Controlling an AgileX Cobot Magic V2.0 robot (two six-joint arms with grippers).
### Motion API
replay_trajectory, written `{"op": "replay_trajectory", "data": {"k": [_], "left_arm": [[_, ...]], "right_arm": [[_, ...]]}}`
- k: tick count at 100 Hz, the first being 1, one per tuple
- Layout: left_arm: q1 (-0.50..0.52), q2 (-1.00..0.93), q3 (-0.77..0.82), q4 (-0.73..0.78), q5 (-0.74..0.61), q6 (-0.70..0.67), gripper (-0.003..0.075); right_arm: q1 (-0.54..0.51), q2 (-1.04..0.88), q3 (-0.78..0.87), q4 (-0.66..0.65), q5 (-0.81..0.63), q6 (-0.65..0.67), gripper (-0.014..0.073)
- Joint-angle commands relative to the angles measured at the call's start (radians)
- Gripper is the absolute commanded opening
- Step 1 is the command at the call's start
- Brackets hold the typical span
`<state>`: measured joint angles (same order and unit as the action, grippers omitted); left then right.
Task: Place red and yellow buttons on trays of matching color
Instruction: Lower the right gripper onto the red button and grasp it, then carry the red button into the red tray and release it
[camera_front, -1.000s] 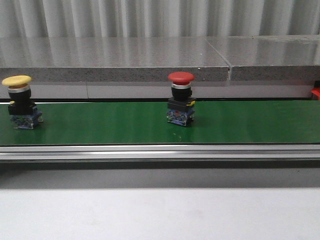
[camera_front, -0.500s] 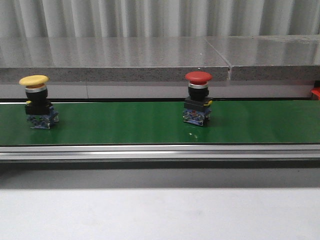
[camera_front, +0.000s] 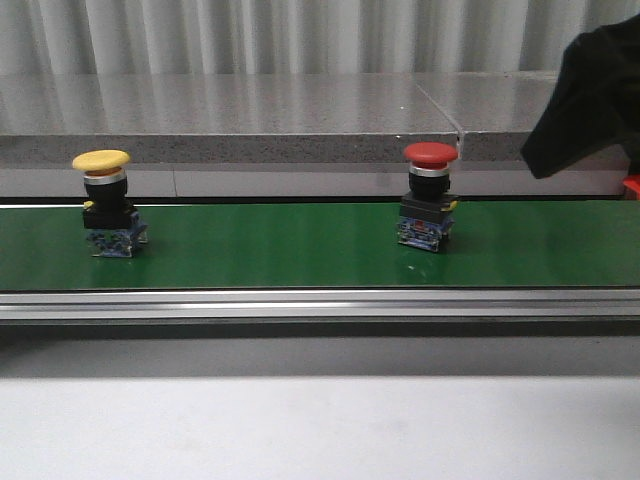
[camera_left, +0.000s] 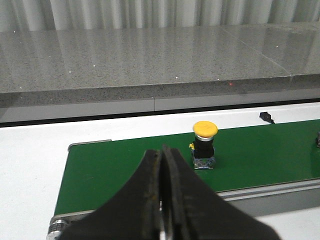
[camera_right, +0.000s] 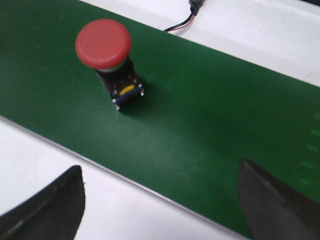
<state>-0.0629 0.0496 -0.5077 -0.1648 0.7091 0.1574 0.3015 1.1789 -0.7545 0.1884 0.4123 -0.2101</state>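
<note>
The red mushroom-capped push button (camera_front: 431, 195) stands upright on the green conveyor belt (camera_front: 270, 245), its long axis vertical. In the right wrist view it sits at about 11 o'clock from the right tool (camera_right: 160, 200), whose jaws are spread wide and empty, nothing between. The yellow mushroom-capped push button (camera_left: 205, 145) stands at 1 o'clock beyond the left tool (camera_left: 162, 200), clenched shut on nothing. No trays show.

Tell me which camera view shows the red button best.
The right wrist view: the red button is close, large and unobstructed. The front view shows it smaller, side-on. The left wrist view does not show it.
</note>
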Motion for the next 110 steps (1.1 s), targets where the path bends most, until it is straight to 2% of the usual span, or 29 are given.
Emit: {"op": "replay_trajectory", "data": {"k": [1, 44, 72, 81, 98, 110], "left_arm": [[-0.009, 0.013, -0.023, -0.010, -0.072, -0.001, -0.0021], [-0.009, 0.013, -0.023, -0.010, -0.072, -0.001, -0.0021], [-0.009, 0.013, -0.023, -0.010, -0.072, -0.001, -0.0021], [-0.009, 0.013, -0.023, -0.010, -0.072, -0.001, -0.0021], [-0.009, 0.013, -0.023, -0.010, -0.072, -0.001, -0.0021], [-0.009, 0.013, -0.023, -0.010, -0.072, -0.001, -0.0021]], "right_arm": [[0.002, 0.044, -0.079, 0.006, -0.056, -0.007, 0.0610], [0.014, 0.226, -0.230, 0.007, -0.031, -0.007, 0.0610], [0.014, 0.309, -0.253, 0.007, -0.062, -0.007, 0.0597], [0.014, 0.332, -0.253, 0.007, -0.093, -0.007, 0.0512], [0.013, 0.341, -0.253, 0.007, -0.134, -0.007, 0.0240], [0.008, 0.340, -0.253, 0.007, -0.124, -0.007, 0.0122]]}}
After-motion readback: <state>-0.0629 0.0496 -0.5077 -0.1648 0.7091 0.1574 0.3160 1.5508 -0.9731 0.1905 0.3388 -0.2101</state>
